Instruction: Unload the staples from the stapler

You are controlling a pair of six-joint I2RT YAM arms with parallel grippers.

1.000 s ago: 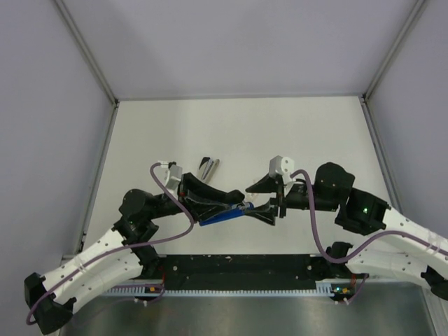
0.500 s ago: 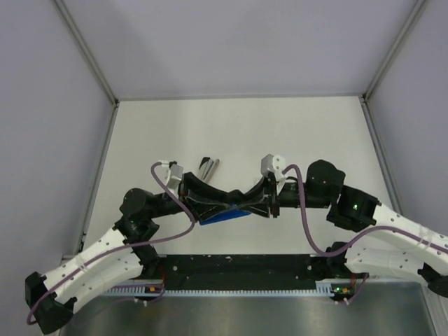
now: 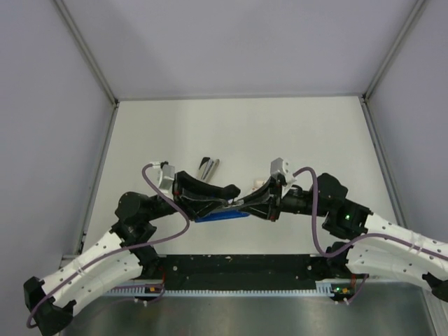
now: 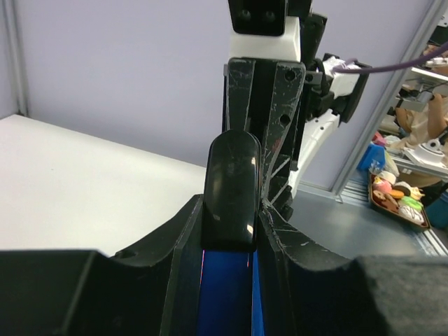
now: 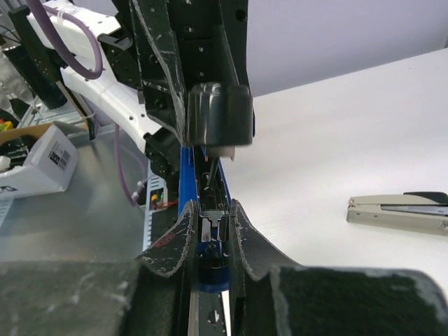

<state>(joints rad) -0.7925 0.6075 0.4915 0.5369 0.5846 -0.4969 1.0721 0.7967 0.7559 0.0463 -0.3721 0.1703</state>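
Note:
The slim blue stapler (image 3: 221,215) hangs above the table between both arms. My left gripper (image 3: 227,201) is shut on its blue body (image 4: 227,287), and the stapler's black end (image 4: 234,183) sticks out past the fingertips. My right gripper (image 3: 250,203) comes in from the right, its jaws pressed against both sides of the stapler's other end (image 5: 213,241). Metal parts show inside that open blue channel (image 5: 187,175). No loose staples can be made out.
A second, grey stapler with a black end (image 3: 208,166) lies on the white table behind the grippers, also at the right of the right wrist view. Grey walls enclose the table (image 3: 315,133) on three sides.
My right gripper has moved left onto the stapler's end and its jaws have closed on it. My left gripper still holds the stapler and has shifted slightly.

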